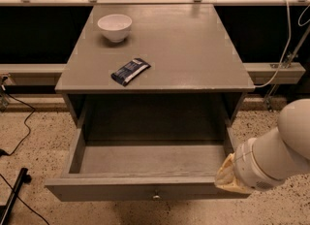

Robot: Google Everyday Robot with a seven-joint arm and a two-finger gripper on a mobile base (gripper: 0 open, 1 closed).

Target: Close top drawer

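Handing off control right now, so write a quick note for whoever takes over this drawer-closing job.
The tool: low at the right end of the top drawer front panel; whether it touches the panel cannot be told.
The top drawer: pulled fully out, nothing visible inside, knob at centre front.
Done: nothing closed yet.
Left: push the front in until flush with the cabinet.

The robot's white arm (286, 141) reaches in from the right edge, angled down and leftward. Its tan end effector (226, 176) sits low at lower right.
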